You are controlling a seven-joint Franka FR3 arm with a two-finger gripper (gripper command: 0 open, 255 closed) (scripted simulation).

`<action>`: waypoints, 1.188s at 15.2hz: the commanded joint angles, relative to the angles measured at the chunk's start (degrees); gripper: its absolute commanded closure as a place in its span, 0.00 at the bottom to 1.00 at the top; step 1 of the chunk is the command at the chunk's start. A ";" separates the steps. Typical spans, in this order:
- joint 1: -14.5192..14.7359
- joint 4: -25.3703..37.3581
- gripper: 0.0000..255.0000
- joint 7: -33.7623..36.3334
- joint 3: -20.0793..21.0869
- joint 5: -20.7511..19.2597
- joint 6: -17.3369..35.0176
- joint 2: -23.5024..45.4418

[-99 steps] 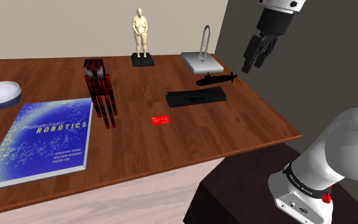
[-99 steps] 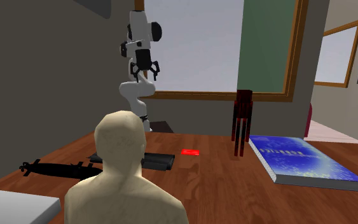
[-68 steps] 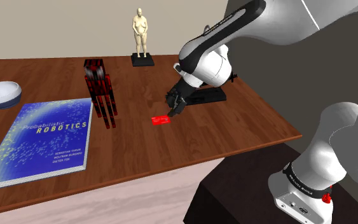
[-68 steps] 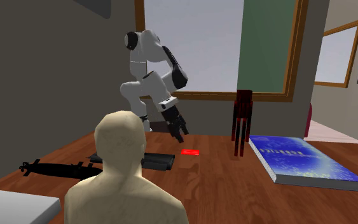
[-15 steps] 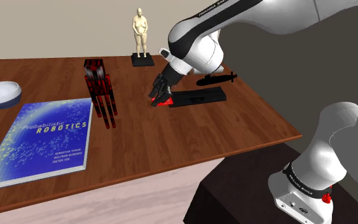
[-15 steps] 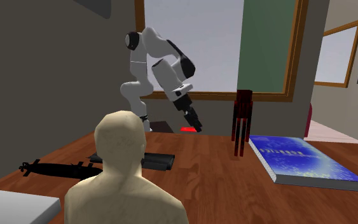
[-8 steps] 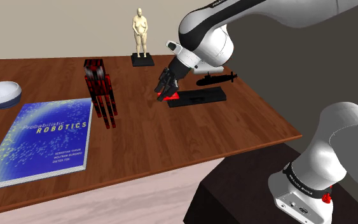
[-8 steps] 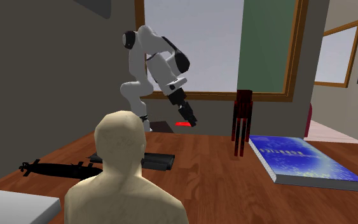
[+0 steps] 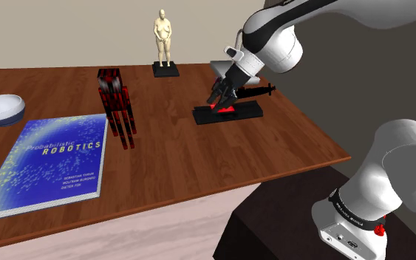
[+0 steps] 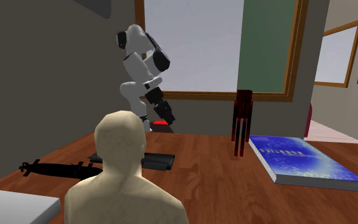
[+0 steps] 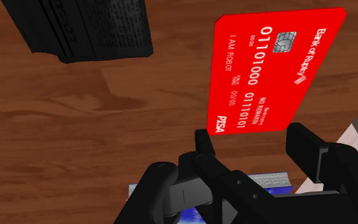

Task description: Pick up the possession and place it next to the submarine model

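The red bank card [image 11: 269,70] reads "Bank of" plus a word too unclear to make out, "0110 1000", "I AM ROBOT", "00/00" and "PISA". The blue book [image 9: 47,166] bears the title "Probabilistic ROBOTICS"; its author lines are too small to read.

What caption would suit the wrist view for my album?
End effector holding a red bank card above the wooden table, near a black block.
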 commanded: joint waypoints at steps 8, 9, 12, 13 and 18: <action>-7.93 -6.48 1.00 -7.27 -7.39 -7.73 -6.55 -8.24; -8.90 -6.82 1.00 -8.07 -8.27 -8.70 -7.41 -8.87; -11.80 -7.34 1.00 -10.60 -11.05 -11.60 -10.17 -10.37; -12.75 -7.34 1.00 -11.49 -12.01 -12.53 -11.13 -10.72; -17.11 -6.15 1.00 -16.36 -17.12 -16.73 -16.18 -11.27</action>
